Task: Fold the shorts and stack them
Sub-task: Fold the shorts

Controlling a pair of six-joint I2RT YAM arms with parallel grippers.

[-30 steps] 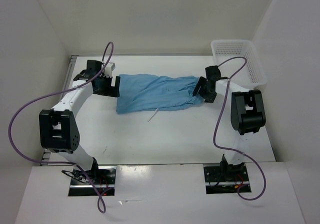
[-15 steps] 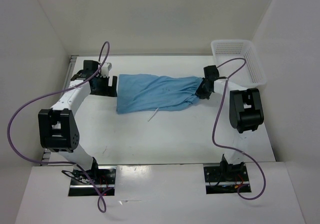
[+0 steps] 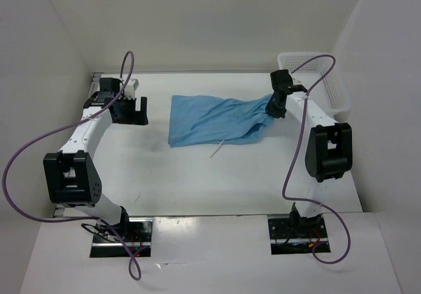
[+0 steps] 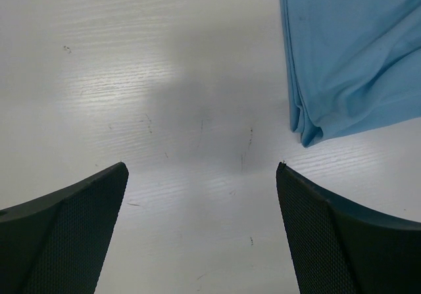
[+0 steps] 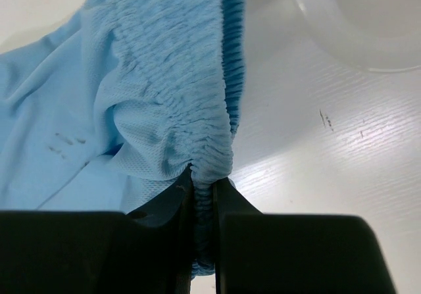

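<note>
The light blue shorts [image 3: 214, 119] lie spread across the middle of the table, a white drawstring [image 3: 218, 150] trailing off their near edge. My right gripper [image 3: 271, 108] is shut on the gathered waistband [image 5: 207, 156] at the shorts' right end and holds it slightly raised. My left gripper [image 3: 132, 112] stands open over bare table, well left of the shorts; in the left wrist view only a folded corner of the shorts [image 4: 342, 57] shows at the upper right, apart from the fingers.
A white mesh basket [image 3: 333, 87] stands at the back right corner, just behind the right arm. White walls enclose the table on three sides. Purple cables loop from both arms.
The right gripper closed on the waistband and pulled the shorts rightward and toward the back. The left gripper drew back to the left, off the shorts' left end.
</note>
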